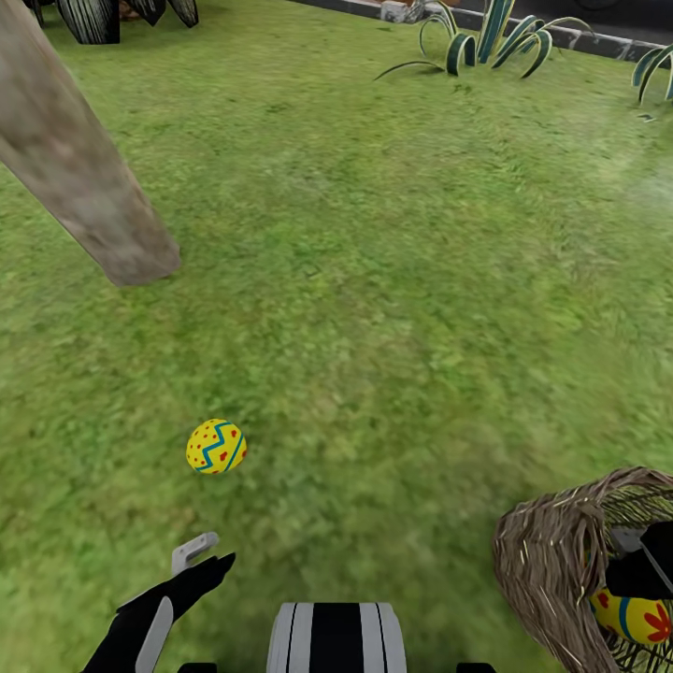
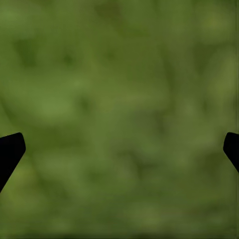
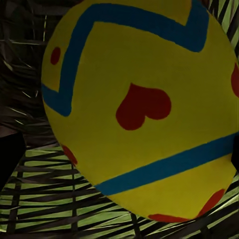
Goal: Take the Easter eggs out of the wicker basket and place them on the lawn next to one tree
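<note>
One yellow Easter egg [image 1: 216, 447] with a blue zigzag and red dots lies on the lawn [image 1: 393, 280], some way in front of the thick grey-brown tree trunk [image 1: 93, 196]. My left gripper [image 1: 204, 558] hovers open just short of that egg, with only grass [image 2: 119, 99] between its fingers. The wicker basket [image 1: 547, 561] stands at the lower right, tipped toward me. Inside it shows a yellow egg [image 1: 637, 619] with a red flower. My right gripper [image 1: 645, 565] is down in the basket, open, with a yellow egg [image 3: 139, 104] close between its fingers [image 3: 10, 154]. A third egg is hidden.
Spiky green-striped plants [image 1: 486, 42] grow along a dark kerb at the far edge of the grass. Dark striped planters [image 1: 93, 19] sit at the far left. My own striped trunk [image 1: 335, 640] shows at the bottom centre. Open grass lies between tree and basket.
</note>
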{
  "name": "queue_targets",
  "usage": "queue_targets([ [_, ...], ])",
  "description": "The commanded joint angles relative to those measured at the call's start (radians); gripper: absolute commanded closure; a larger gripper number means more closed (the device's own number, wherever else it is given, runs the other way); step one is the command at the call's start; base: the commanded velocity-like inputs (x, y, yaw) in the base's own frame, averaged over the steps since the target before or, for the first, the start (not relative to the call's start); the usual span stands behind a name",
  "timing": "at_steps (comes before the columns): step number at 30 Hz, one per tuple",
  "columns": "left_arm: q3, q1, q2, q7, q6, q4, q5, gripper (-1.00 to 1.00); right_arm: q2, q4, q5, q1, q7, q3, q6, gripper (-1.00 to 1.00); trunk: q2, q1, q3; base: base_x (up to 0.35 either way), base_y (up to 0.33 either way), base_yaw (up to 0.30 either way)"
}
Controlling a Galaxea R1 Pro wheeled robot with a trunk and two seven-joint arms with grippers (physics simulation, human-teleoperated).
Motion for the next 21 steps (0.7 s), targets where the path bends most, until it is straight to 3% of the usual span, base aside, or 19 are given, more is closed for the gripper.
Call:
queue_targets([
  [1,0.005,0.000,-0.002,-0.004,0.009,-0.001,0.008,-1.00,0.001,-0.001,-0.004,0.000,0.010,-0.002,0.006,-1.00,0.000,0.000,-0.001,0.000,0.000,0.000],
  [8,0.005,0.000,-0.002,-0.004,0.008,0.018,0.008,-1.00,-0.004,-0.006,-0.008,0.000,0.010,-0.007,0.007,-1.00,0.000,0.000,-0.001,0.000,0.000,0.000],
  [9,0.005,0.000,-0.002,-0.004,0.008,0.020,0.008,-1.00,-0.008,-0.007,-0.012,0.000,0.010,-0.008,0.007,1.00,0.000,0.000,-0.001,0.000,0.000,0.000],
  [21,0.004,0.000,-0.003,-0.006,0.008,0.022,0.008,-1.00,-0.006,-0.007,-0.015,0.000,0.010,-0.008,0.007,1.00,0.000,0.000,-0.001,0.000,0.000,0.000],
])
